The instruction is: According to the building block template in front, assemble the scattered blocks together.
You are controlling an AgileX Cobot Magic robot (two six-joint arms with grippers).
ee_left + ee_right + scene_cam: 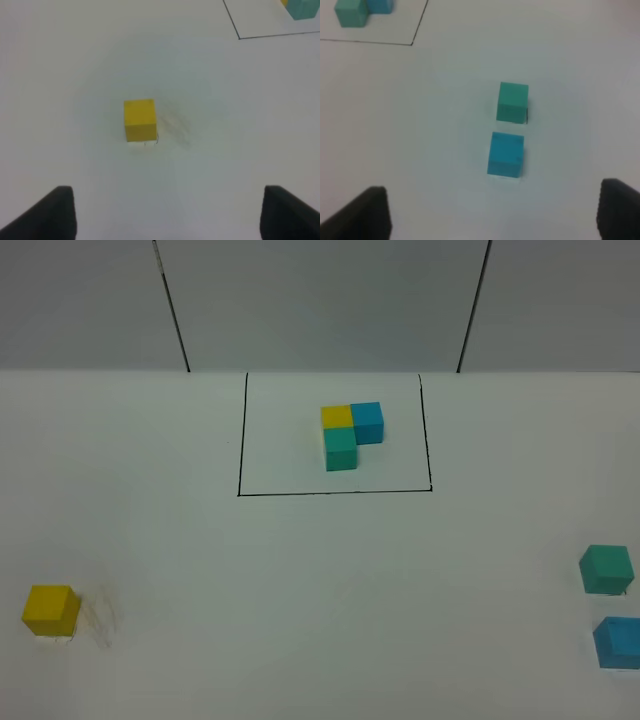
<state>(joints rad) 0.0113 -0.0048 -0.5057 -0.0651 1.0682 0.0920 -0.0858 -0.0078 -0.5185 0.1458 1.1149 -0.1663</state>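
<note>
The building block template is an L of yellow, blue and teal-green cubes inside a black outline at the far middle of the table. The scattered yellow cube sits at the near left, also seen in the left wrist view. The teal-green cube and the blue cube sit close together at the near right, also in the right wrist view as teal-green and blue. My left gripper is open and empty, short of the yellow cube. My right gripper is open and empty, short of the blue cube.
The white table meets a grey back wall with two dark vertical lines. Faint scuff marks lie beside the yellow cube. A corner of the outline shows in the left wrist view and in the right wrist view.
</note>
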